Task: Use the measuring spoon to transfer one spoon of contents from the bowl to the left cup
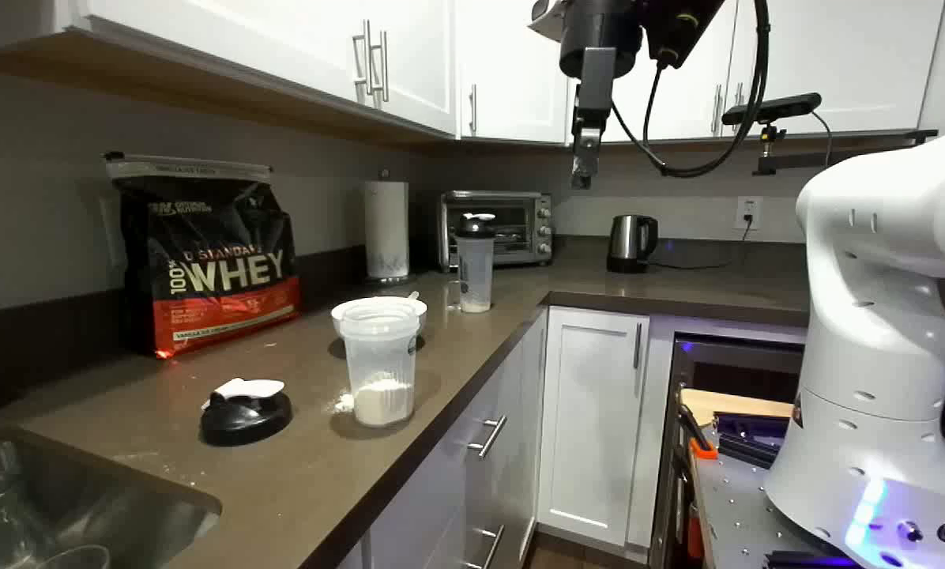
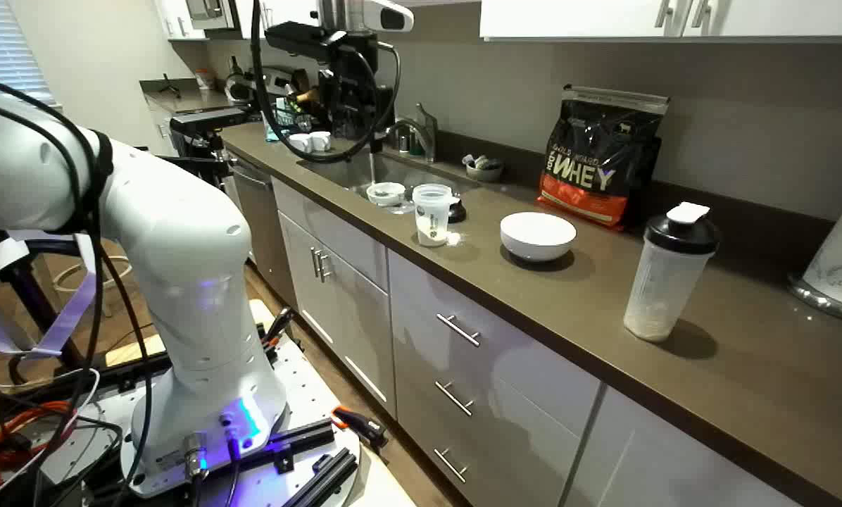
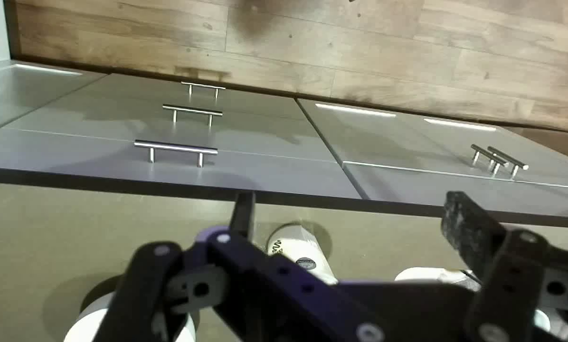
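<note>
Pincer [image 3: 350, 211] spread wide, nothing gripped, held high above the worktop [image 2: 759, 384]. Spoon [image 1: 414, 296] apparently in the bowl [image 2: 538, 243]: only what looks like a handle end is seen at the rim in an exterior view, scoop hidden. Lidless cup [image 1: 379, 348] taken as the left one.

Step in hand judged to be the reach for the spoon; whether the powder [image 1: 383, 401] in the cup counts as the asked spoonful can't be told. Handle should be lined up from above, jaws part-narrowed so the rim isn't caught, end pinched firmly. Scoop should be filled, lifted straight, carried level, tipped well inside the cup mouth; some powder is spilled beside the cup.

Cup is stood near the front edge [image 3: 122, 186], so sideways knocks should be avoided. Lid [image 1: 245, 412] is set near it, on the sink [image 1: 125, 506] side. Back is crowded by the bag [image 1: 212, 253] and overhung by cabinets [image 1: 267, 47]. More room is given between bowl and shaker [image 2: 671, 274], and out past the front edge.
</note>
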`<state>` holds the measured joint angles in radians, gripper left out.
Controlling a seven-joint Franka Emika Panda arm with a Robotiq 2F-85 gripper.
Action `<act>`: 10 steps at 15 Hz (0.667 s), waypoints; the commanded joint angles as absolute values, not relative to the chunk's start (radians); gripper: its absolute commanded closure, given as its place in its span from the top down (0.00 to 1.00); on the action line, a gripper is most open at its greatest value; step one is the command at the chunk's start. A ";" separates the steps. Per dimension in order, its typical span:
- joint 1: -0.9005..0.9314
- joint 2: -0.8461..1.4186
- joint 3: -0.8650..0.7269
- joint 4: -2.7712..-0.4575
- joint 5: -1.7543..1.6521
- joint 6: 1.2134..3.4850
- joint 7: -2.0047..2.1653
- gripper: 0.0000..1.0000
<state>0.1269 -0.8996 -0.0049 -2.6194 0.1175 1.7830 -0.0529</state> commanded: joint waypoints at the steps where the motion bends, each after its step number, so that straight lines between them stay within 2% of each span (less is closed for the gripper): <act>1: 0.113 -0.899 0.005 -2.617 0.126 1.779 -0.062 1.00; 10: 0.111 -0.860 0.033 -2.600 0.098 1.798 -0.058 1.00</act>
